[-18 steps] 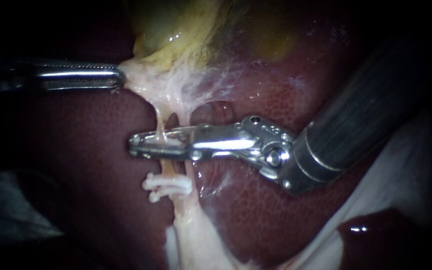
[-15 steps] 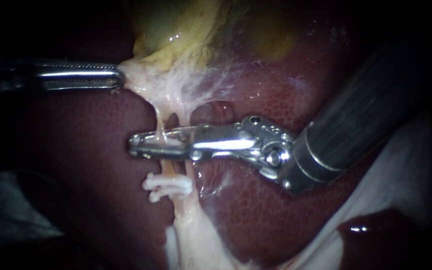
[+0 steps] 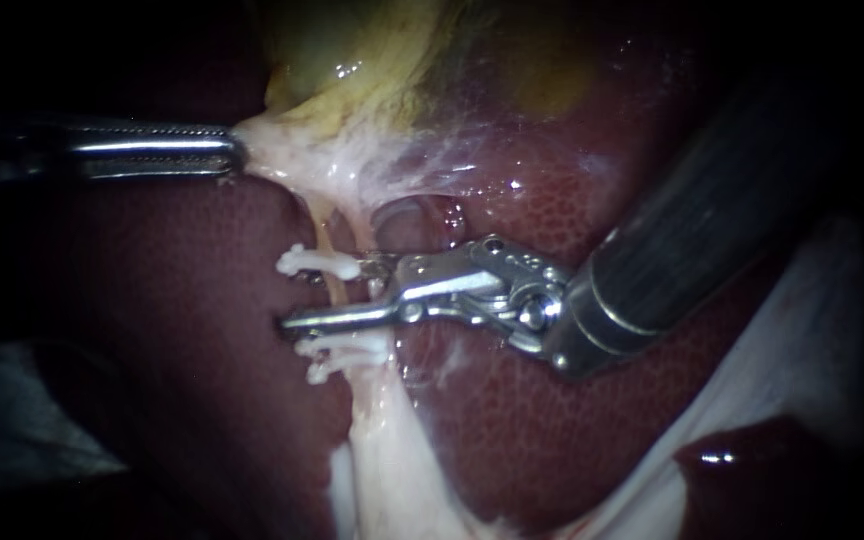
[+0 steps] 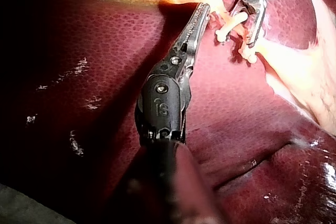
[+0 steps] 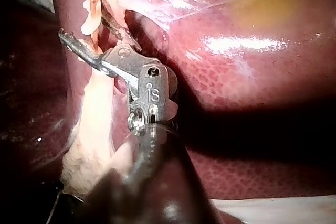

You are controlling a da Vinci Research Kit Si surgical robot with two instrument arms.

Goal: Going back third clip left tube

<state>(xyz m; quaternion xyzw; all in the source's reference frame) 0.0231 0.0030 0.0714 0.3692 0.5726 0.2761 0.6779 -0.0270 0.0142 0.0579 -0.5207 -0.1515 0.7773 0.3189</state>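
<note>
A thin pale left tube (image 3: 324, 228) runs down from the gallbladder's (image 3: 352, 60) neck. A white clip (image 3: 316, 263) sits across it. Lower down, more white clips (image 3: 342, 350) lie close together on the same strand. My right instrument (image 3: 330, 293) comes in from the upper right with its jaws open, one on each side of the tube, between the upper clip and the lower ones. My left instrument (image 3: 235, 152) is shut on pale tissue at the gallbladder's neck and holds it stretched to the left. The left wrist view shows its jaws (image 4: 202, 13) closed beside the clip (image 4: 230, 25).
Dark red liver (image 3: 182, 300) lies under and around the tubes. A second strand (image 3: 367, 232) runs just right of the clipped tube. White tissue (image 3: 392, 470) spreads out below the clips. The right instrument's thick shaft (image 3: 692, 230) covers the upper right.
The right instrument's jaws, shut on the tube before, have opened and drawn back slightly to the right. A new white clip now sits on the tube. The left instrument has not moved.
</note>
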